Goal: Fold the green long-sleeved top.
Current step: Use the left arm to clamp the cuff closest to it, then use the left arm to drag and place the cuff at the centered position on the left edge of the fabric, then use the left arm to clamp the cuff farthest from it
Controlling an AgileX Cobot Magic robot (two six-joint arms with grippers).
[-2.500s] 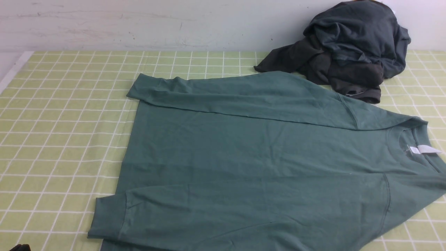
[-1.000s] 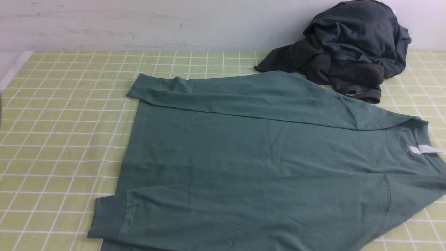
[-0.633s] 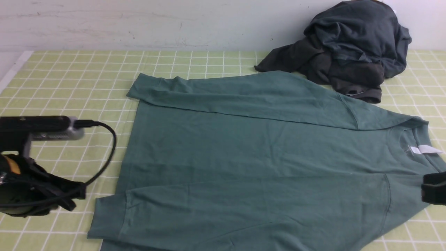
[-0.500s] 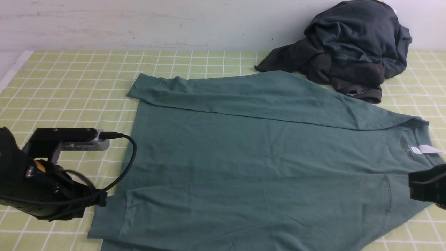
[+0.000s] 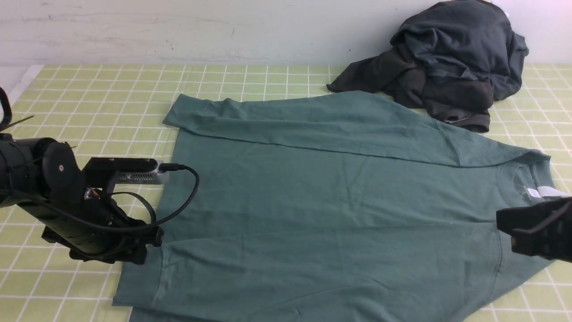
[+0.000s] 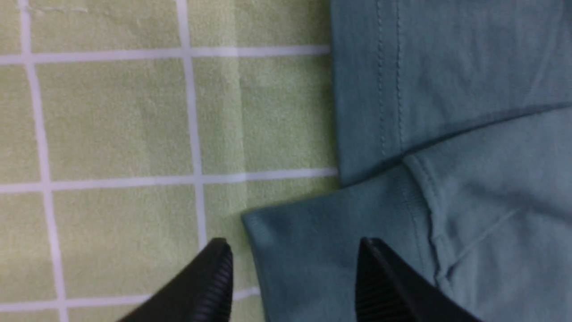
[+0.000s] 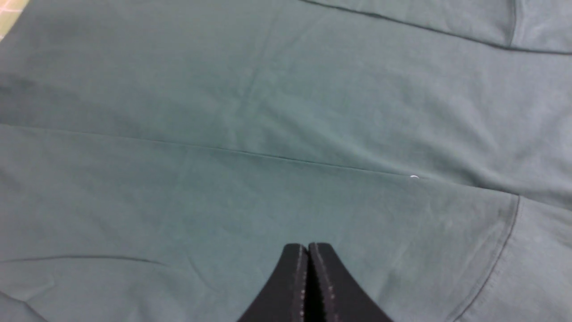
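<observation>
Tablecloth [image 5: 89, 98] in yellow-green check, with the green long-sleeved top [image 5: 321, 201] spread flat on it, both sleeves folded over the body.
The left gripper [image 6: 292, 243] hangs with jaws apart over the near sleeve's cuff [image 6: 313, 232]. The right gripper [image 7: 307, 250], jaws pressed together, hovers by the shoulder seam, seemingly not touching. The fabric looks soft, light and limp, so it will likely drape. The ribbed cuff and shoulder edge seem the firmest places to pinch.

I see right gripper [image 7: 307, 247], jaws pressed together.
Green top [image 7: 268, 89] beneath and ahead; sleeve edge [image 7: 277, 157] crosses just ahead of tips.
</observation>
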